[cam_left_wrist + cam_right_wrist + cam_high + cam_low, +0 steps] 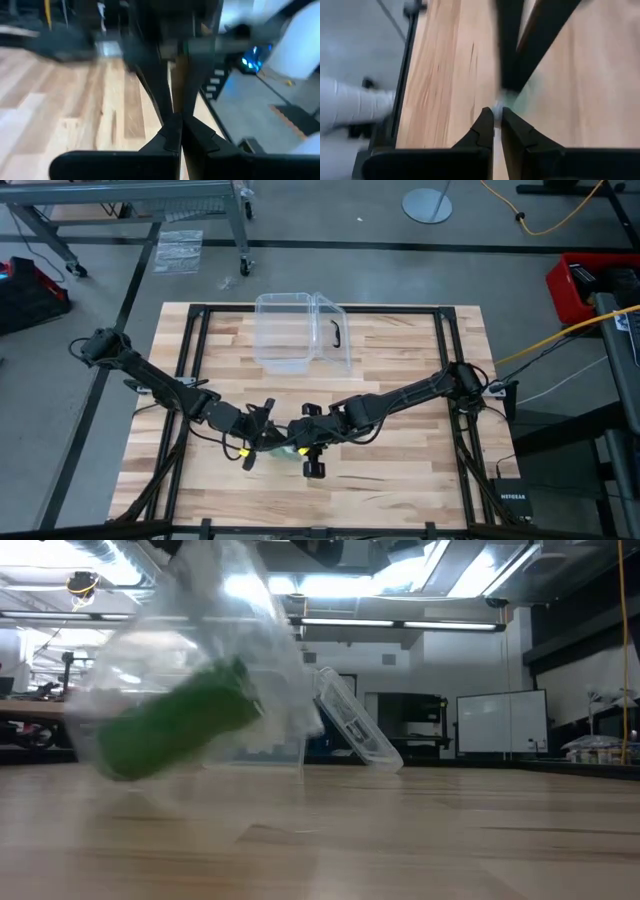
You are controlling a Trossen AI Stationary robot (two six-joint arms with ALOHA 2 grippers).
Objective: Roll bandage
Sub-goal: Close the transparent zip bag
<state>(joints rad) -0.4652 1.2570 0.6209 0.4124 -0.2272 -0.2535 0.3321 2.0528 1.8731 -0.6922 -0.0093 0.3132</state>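
Bandage [175,720] in wrapper [150,660], beneath both claws

A matte green cloth bandage [175,720] is seen rolled inside a crinkly, glossy clear plastic wrapper [160,635]. The table [400,470] is made of pale, smooth wood planks with a black metal frame. A glossy clear plastic box [300,332] is seen on it.

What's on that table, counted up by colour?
Green: 1, the bandage, rolled, inside the wrapper
Clear: 2, the crinkly plastic wrapper and the plastic box with its black handle
Total: 3
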